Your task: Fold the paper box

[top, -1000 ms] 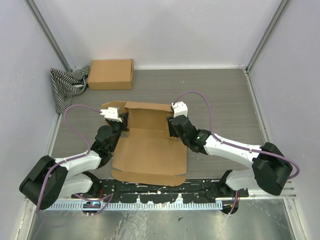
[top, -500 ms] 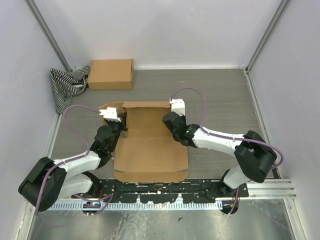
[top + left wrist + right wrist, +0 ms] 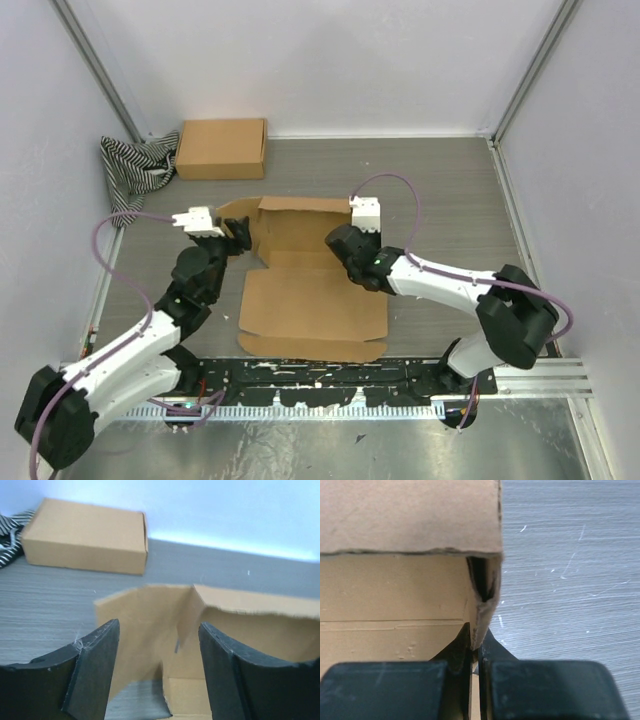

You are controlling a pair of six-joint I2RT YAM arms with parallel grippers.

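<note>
The paper box lay at the middle of the bench, lid flat toward 6 o'clock, tray walls half raised. The step in hand looked like standing up the side walls. The right tool pinched narrow on the wall at 3 o'clock. The left tool gaped wide, empty, just off the flap at 9 o'clock. Next, that flap probably needed regripping and folding inward. A second earlier the left tool was shut there. The box had since slid slightly toward 3 o'clock.
</note>
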